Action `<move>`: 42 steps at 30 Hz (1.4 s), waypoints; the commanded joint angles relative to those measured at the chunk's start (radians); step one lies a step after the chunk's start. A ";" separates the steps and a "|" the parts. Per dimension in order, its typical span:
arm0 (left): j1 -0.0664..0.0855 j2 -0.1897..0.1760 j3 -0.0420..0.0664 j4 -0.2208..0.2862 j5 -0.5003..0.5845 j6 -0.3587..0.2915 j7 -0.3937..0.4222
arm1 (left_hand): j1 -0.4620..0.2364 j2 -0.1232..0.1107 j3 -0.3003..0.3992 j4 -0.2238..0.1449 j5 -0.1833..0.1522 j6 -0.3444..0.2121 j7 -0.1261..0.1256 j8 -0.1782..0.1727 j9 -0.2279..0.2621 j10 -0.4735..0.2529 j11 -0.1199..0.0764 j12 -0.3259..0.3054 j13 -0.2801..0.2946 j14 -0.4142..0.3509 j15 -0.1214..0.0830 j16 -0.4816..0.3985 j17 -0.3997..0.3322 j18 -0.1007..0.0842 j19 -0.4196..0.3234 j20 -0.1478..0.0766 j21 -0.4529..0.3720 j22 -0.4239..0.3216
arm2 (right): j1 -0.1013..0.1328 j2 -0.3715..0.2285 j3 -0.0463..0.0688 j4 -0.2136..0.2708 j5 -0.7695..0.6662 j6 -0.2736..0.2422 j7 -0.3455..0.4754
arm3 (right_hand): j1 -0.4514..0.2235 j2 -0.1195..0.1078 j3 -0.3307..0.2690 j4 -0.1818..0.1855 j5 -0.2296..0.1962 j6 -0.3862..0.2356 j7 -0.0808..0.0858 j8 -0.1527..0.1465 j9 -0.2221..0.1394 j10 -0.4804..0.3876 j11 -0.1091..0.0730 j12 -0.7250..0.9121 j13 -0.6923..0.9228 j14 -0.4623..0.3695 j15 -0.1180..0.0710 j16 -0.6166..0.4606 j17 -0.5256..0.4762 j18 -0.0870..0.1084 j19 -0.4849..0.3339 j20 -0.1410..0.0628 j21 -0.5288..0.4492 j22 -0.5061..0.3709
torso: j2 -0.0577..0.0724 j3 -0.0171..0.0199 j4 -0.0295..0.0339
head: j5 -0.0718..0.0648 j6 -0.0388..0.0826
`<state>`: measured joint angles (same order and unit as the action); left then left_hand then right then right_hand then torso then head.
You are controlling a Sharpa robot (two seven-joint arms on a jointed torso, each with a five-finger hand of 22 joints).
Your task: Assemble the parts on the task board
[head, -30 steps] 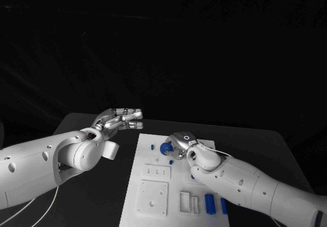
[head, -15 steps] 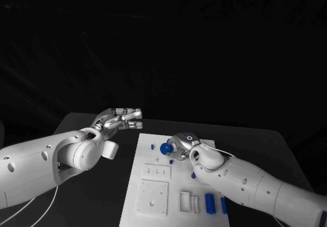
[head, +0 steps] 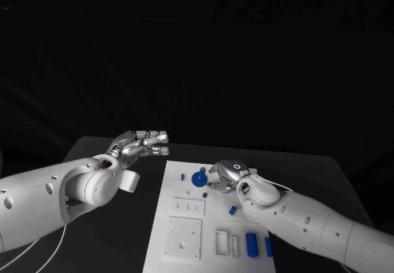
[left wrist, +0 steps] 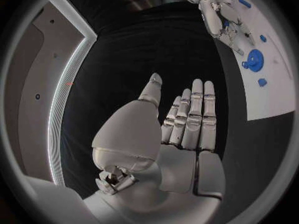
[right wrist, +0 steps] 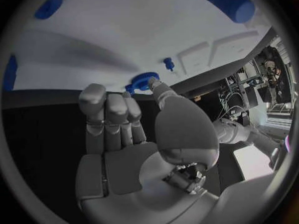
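The white task board [head: 209,219] lies in the middle of the black table. A round blue part [head: 198,179] sits near its far end, with small blue pegs [head: 204,194] close by. My right hand [head: 228,175] hovers just right of the round part, fingers curled and holding nothing. In the right wrist view the thumb tip of that hand [right wrist: 131,134] lies next to the round blue part [right wrist: 144,80]; I cannot tell if it touches. My left hand [head: 139,142] is raised off the board's far left corner, fingers straight and together, empty. The left wrist view shows this hand [left wrist: 181,129], the board [left wrist: 271,94] and the round part [left wrist: 253,62].
Two blue bars [head: 252,244] lie at the board's near right, and another small blue piece [head: 232,210] sits by my right forearm. White raised blocks [head: 184,233] occupy the board's near left. The black table [head: 123,239] extends to the left of the board.
My right hand has shifted a little to the right, away from the round blue part, which now shows more fully. The left hand has barely moved.
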<state>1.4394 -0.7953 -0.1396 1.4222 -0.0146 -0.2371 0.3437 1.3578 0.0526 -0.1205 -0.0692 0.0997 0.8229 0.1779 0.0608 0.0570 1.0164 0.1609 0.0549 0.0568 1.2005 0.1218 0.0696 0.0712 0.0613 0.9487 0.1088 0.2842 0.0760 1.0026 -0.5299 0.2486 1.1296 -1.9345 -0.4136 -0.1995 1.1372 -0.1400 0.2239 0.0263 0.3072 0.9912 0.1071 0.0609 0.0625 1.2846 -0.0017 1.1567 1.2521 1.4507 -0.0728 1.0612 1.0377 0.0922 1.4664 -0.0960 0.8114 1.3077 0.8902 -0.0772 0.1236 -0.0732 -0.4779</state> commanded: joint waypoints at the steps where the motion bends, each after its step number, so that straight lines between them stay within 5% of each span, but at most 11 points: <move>1: 0.001 -0.003 0.001 0.001 -0.004 0.013 0.006 | -0.001 -0.005 0.001 -0.005 -0.001 -0.004 -0.001 -0.004 -0.001 -0.004 -0.001 0.005 0.001 -0.007 -0.002 -0.004 -0.002 -0.001 -0.008 -0.002 0.002 -0.001 | 0.000 -0.025 0.008 0.033 0.039 -0.072 0.016 | 0.000 -0.009 0.005 0.001 0.009 -0.001 0.003 0.000 -0.001 0.001 0.009 0.004 -0.002 0.000 0.007 0.004 0.002 0.009 0.059 0.009 0.006 0.083 | -0.001 0.0017 -0.0033 | -0.004 0.004; 8: 0.001 -0.011 0.001 0.000 -0.004 0.013 0.007 | -0.001 -0.005 0.001 -0.005 -0.001 -0.004 -0.001 -0.004 -0.001 -0.004 -0.001 0.005 0.001 -0.007 -0.002 -0.004 -0.002 -0.001 -0.008 -0.002 0.002 -0.001 | -0.002 -0.107 0.039 0.099 0.152 -0.076 0.098 | 0.033 -0.005 0.013 -0.024 -0.011 0.013 0.003 0.001 -0.001 0.003 0.008 0.007 0.000 0.000 0.006 0.009 0.007 0.009 0.059 0.010 0.013 0.086 | -0.002 0.0079 -0.0118 | -0.006 0.008; 12: 0.001 -0.017 0.001 0.000 -0.004 0.014 0.007 | 0.001 -0.007 0.003 -0.005 -0.001 0.001 -0.002 -0.003 -0.001 -0.003 -0.001 0.005 0.001 -0.006 -0.002 -0.004 -0.002 -0.001 -0.008 -0.002 0.003 -0.001 | -0.003 -0.164 0.054 0.110 0.275 -0.062 0.202 | 0.100 0.017 0.022 -0.139 -0.014 0.037 0.005 0.001 0.000 0.004 0.008 0.011 0.003 0.000 0.006 0.012 0.011 0.002 0.058 0.009 0.019 0.093 | -0.003 0.0102 -0.0181 | -0.011 0.010; 17: 0.001 -0.021 0.001 0.002 -0.004 0.017 0.007 | 0.002 -0.006 0.004 -0.006 0.000 0.011 -0.003 -0.002 0.000 0.003 -0.003 0.005 0.001 -0.006 -0.003 -0.004 -0.002 -0.001 -0.007 -0.002 0.003 -0.001 | -0.005 -0.224 0.064 0.096 0.372 -0.031 0.301 | 0.115 0.033 -0.020 -0.201 0.012 0.040 0.005 0.001 0.000 0.003 0.009 0.009 0.002 -0.001 0.008 0.016 0.020 -0.001 0.058 0.010 0.027 0.098 | -0.003 0.0152 -0.0250 | -0.018 0.010; 24: 0.001 -0.023 0.000 0.001 -0.006 0.021 0.007 | 0.003 -0.005 0.003 -0.006 0.000 0.013 -0.003 -0.002 0.000 0.004 -0.003 0.005 0.001 -0.006 -0.003 -0.004 -0.002 -0.001 -0.008 -0.003 0.003 -0.001 | -0.012 -0.262 0.068 0.014 0.469 0.025 0.384 | 0.130 0.038 -0.075 -0.211 0.033 0.035 0.006 0.001 0.000 0.000 0.010 0.006 -0.001 -0.001 0.009 0.012 0.025 -0.002 0.055 0.011 0.023 0.099 | -0.002 0.0220 -0.0282 | -0.029 0.009; 42: 0.000 -0.021 0.000 -0.011 -0.012 0.025 0.007 | 0.004 -0.004 0.002 -0.007 -0.001 0.011 -0.003 -0.003 0.000 0.003 -0.003 0.005 0.001 -0.006 -0.003 -0.004 -0.002 -0.002 -0.008 -0.003 0.002 -0.001 | -0.035 -0.244 0.069 -0.129 0.580 0.110 0.465 | 0.149 0.024 -0.128 -0.216 0.064 -0.024 0.003 -0.001 -0.002 -0.022 0.007 -0.018 -0.018 -0.007 0.007 -0.018 0.011 -0.003 0.050 0.009 -0.011 0.095 | -0.002 0.0178 -0.0279 | -0.029 -0.003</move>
<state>1.4391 -0.8183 -0.1401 1.4101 -0.0189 -0.2296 0.3433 1.3578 0.0526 -0.1179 -0.0718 0.0997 0.8340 0.1747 0.0608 0.0572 1.0165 0.1608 0.0549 0.0568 1.2005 0.1218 0.0696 0.0712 0.0613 0.9450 0.1052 0.2842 0.0760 0.9690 -0.7769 0.3170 1.0053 -1.3950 -0.3493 0.2230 1.2810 -0.1120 0.1022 -0.1889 0.3680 0.9701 0.1097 0.0609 0.0615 1.2684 0.0071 1.1449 1.2353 1.4480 -0.0703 1.0494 1.0505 0.0920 1.4683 -0.0907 0.8036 1.3074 0.8879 -0.0590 0.0970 -0.1012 -0.4794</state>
